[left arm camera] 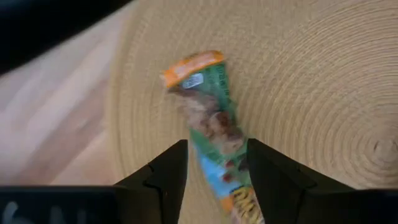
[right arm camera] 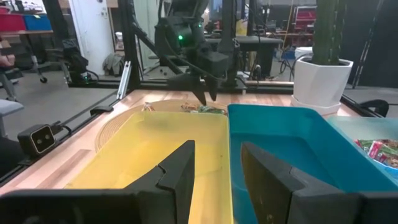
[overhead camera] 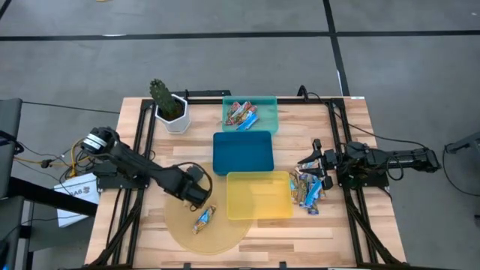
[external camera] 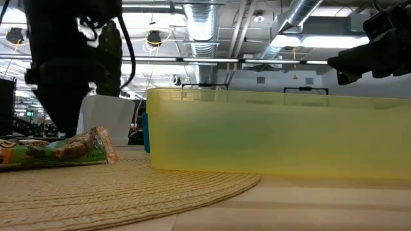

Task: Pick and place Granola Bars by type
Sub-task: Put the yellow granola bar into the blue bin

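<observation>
Granola bar (overhead camera: 204,219) lying flat on the round woven mat (overhead camera: 184,232), beside the yellow tray (overhead camera: 259,195). My left gripper (left arm camera: 214,171) hangs just above it, fingers parted astride the wrapper, gripping nothing. My right gripper (overhead camera: 309,163) waits near the loose bars (overhead camera: 309,189), fingers apart and empty.
</observation>
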Action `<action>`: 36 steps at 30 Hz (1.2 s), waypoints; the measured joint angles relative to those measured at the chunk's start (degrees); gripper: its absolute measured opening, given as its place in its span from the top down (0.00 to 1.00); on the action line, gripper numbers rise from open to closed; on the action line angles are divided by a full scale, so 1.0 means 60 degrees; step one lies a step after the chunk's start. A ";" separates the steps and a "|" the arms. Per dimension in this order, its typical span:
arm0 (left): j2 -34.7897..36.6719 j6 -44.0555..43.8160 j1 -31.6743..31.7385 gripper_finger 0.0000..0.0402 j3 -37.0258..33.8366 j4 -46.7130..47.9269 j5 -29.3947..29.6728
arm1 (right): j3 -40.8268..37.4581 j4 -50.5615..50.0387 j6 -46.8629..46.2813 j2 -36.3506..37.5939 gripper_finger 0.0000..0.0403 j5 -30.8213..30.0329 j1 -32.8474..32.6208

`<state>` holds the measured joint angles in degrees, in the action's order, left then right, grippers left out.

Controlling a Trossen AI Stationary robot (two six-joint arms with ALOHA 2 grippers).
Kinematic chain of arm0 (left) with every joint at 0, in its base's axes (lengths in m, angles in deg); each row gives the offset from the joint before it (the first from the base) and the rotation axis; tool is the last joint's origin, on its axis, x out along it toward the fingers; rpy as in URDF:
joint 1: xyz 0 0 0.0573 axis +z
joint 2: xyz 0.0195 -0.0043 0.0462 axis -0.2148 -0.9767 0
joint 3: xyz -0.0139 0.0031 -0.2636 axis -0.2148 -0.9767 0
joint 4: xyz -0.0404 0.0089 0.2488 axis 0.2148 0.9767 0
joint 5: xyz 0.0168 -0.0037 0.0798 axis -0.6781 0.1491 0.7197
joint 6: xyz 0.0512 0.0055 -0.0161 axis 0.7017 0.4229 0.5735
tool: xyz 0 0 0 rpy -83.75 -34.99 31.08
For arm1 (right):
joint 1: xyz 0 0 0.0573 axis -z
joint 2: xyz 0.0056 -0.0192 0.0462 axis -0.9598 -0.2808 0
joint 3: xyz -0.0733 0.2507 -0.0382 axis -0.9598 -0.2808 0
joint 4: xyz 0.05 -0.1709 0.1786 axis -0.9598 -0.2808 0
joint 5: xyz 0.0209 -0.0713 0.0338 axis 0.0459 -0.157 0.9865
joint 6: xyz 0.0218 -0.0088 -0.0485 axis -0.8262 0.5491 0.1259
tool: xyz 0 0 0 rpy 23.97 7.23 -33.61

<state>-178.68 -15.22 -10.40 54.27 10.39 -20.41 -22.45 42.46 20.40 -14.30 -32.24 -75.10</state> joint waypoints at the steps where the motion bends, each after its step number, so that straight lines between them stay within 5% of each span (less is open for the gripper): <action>1: -0.0008 0.0012 0.0053 0.58 -0.0144 -0.0305 -0.0083 | 0.0000 0.0003 0.0000 0.0000 0.69 0.0000 0.0000; 9: 0.0000 -0.0253 0.0446 0.45 -0.0602 -0.0931 -0.0599 | 0.0003 0.0007 0.0000 0.0000 0.69 0.0007 0.0000; 21: -0.0030 -0.0141 0.0807 0.45 -0.0606 -0.0938 -0.0632 | 0.0002 0.0000 0.0004 0.0000 0.69 0.0004 0.0000; 36: -0.0030 0.0422 0.0855 0.77 -0.0606 -0.0952 -0.1019 | 0.0002 0.0000 0.0000 0.0000 0.69 0.0004 0.0000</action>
<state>-178.86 -12.69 -5.27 50.64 4.68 -26.53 -22.44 42.46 20.41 -14.30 -32.22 -75.10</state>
